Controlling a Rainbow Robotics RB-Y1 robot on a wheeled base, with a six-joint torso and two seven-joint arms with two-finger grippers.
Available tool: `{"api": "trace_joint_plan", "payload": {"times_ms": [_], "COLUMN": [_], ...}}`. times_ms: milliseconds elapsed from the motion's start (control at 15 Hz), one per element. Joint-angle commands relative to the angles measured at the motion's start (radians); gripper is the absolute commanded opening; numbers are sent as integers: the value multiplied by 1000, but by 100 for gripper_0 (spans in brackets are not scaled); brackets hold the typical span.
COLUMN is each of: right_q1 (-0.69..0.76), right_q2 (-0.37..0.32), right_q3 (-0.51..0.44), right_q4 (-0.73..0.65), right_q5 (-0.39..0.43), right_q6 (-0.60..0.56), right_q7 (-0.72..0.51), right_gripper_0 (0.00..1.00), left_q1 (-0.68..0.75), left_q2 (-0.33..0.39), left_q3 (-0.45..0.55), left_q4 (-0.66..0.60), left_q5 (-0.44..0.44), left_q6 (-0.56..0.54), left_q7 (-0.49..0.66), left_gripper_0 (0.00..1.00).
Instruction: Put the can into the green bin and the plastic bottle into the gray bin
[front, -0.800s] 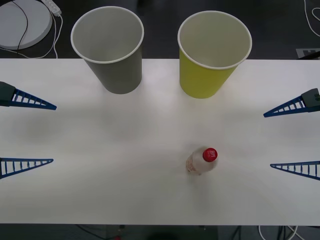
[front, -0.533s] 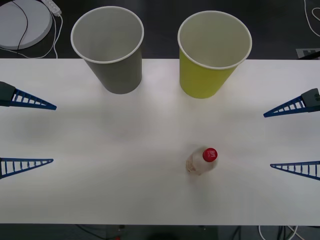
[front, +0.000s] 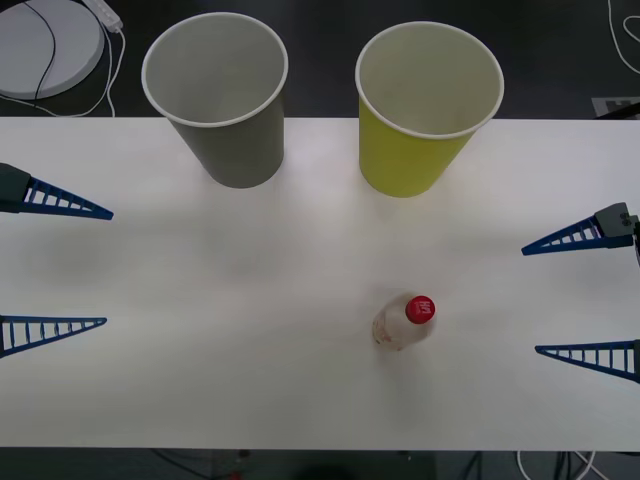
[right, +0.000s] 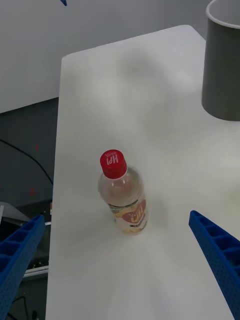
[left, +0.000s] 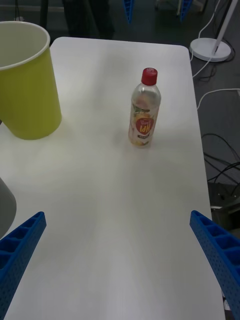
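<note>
White table (front: 300, 380): bears all items.
Gray bin (front: 218, 95): upright, 11 o'clock of table centre.
Green bin (front: 425, 105): upright, 1 o'clock, beside gray bin, apart.
Left gripper (front: 55, 265): 9 o'clock edge, fingers spread, empty.
Right gripper (front: 585, 295): 3 o'clock edge, fingers spread, empty, nearest bottle.
Plastic bottle (front: 405, 322): upright, 5 o'clock of centre, untouched.
Risks: tall, narrow, likely toppled by off-centre closing; possible drop into nearer green bin instead of gray.

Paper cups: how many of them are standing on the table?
2. The gray bin stands at the table's far edge on the robot's left; the green bin stands beside it on the right, apart from it.
</note>
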Motion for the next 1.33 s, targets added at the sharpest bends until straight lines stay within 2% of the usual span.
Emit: {"api": "trace_joint_plan", "payload": {"times_ms": [67, 267, 533, 1000, 1333], "right_q1": [39, 95, 154, 157, 146], "right_q2": [0, 0, 0, 7, 84], "right_q3": [0, 2, 20, 163, 175], "right_q4": [0, 0, 2, 131, 200], "right_q5": [-17, -32, -43, -146, -141], "right_q6": [54, 113, 183, 248, 248], "right_q7": [117, 264, 395, 545, 569], "right_gripper_0": [100, 100, 100, 100, 100], "left_q1": [0, 0, 0, 0, 0], "left_q2": [0, 0, 0, 0, 0], "left_q3": [0, 0, 0, 0, 0], "left_q4": [0, 0, 0, 0, 0], "left_q5": [0, 0, 0, 0, 0], "left_q6": [0, 0, 0, 0, 0], "left_q7": [0, 0, 0, 0, 0], "left_gripper_0": [100, 100, 100, 100, 100]}}
